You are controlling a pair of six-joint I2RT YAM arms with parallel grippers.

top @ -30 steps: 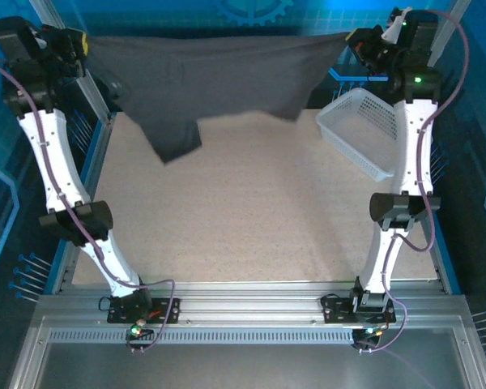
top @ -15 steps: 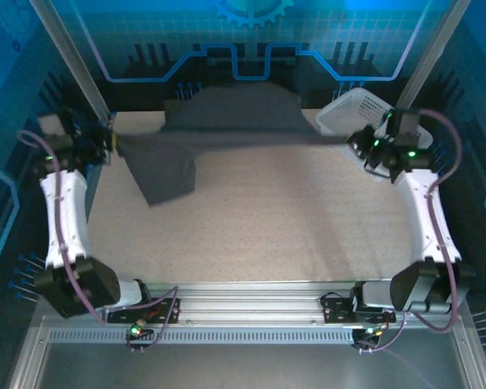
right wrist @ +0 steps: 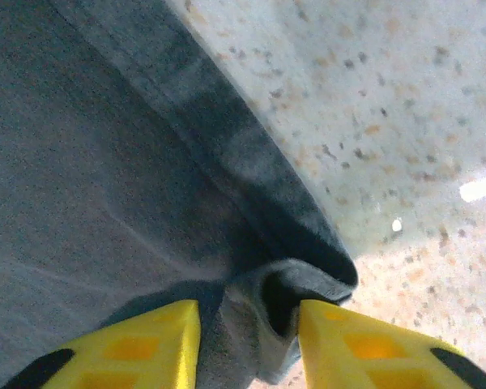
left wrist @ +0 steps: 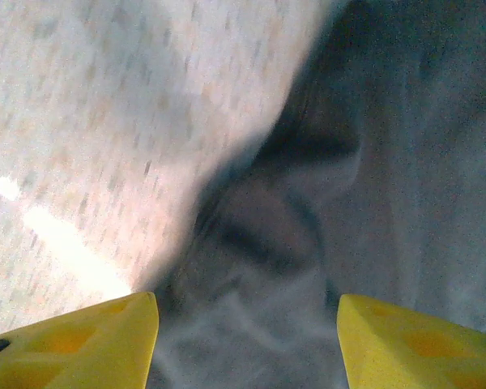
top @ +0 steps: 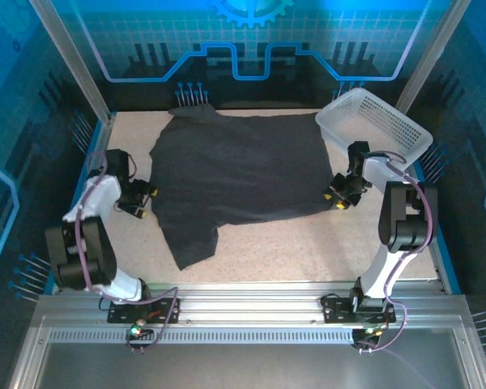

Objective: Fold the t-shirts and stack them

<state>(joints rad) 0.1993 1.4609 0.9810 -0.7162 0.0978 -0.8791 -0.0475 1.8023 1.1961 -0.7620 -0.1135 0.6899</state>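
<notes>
One dark charcoal t-shirt lies spread flat on the speckled table, with one sleeve pointing toward the near left. My left gripper is moving above the table at the shirt's left edge. In the left wrist view its yellow fingers stand wide apart, so this gripper is open over rumpled t-shirt cloth. My right gripper sits at the shirt's right edge. In the right wrist view it is open, and a curled corner of the t-shirt lies loose between the fingers.
A white lattice basket stands tilted at the back right corner, just behind my right arm. Bare table runs along the near side, in front of the shirt. Metal frame posts and blue panels border the table on both sides.
Both arms came down from holding the shirt stretched in the air. The shirt now lies flat on the table, and both grippers have opened and let go of it.
</notes>
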